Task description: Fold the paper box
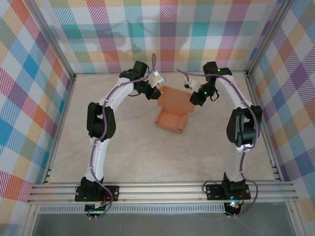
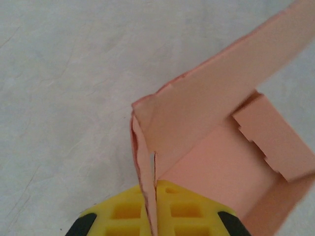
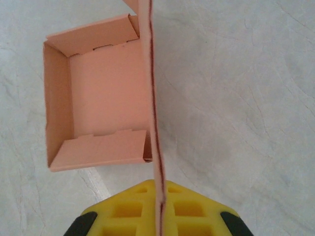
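Note:
The salmon-orange paper box point(image 1: 172, 117) lies half formed in the middle of the table, an open tray with its lid panel raised at the back. My left gripper point(image 1: 157, 91) is at the lid's left edge. In the left wrist view its yellow fingers point(image 2: 129, 212) are shut on a thin upright card flap point(image 2: 145, 162). My right gripper point(image 1: 193, 100) is at the lid's right edge. Seen from the right wrist, it point(image 3: 158, 191) is shut on the card's edge point(image 3: 151, 98), with the open tray point(image 3: 101, 96) to the left.
Pale marbled tabletop point(image 1: 138, 152) surrounds the box. Plaid walls point(image 1: 29, 88) enclose three sides. Aluminium rails point(image 1: 162, 189) run along the near edge by the arm bases.

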Controlling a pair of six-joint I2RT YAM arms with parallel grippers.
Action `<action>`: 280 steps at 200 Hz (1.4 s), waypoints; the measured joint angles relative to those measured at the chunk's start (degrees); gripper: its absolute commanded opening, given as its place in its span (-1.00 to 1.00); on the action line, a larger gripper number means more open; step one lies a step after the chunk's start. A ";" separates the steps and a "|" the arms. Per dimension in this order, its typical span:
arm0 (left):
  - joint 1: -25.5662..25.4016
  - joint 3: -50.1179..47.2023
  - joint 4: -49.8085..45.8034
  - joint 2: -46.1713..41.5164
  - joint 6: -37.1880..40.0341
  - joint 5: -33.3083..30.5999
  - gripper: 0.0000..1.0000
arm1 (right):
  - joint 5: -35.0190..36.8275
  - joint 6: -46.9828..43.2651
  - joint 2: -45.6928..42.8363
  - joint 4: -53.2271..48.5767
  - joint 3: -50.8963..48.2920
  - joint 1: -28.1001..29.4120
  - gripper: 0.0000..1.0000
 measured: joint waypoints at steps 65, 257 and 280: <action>-3.50 -18.25 14.88 -11.50 -18.29 -14.56 -1.00 | 13.60 16.02 -2.69 13.90 -6.71 4.63 -1.00; -8.87 -37.90 39.45 -21.16 -40.65 -30.97 -1.00 | 41.92 63.39 -12.11 39.41 -26.29 16.65 -1.00; -9.20 -38.53 40.57 -21.16 -40.72 -30.91 -1.00 | 42.91 66.42 -12.09 37.27 -25.05 16.70 -1.00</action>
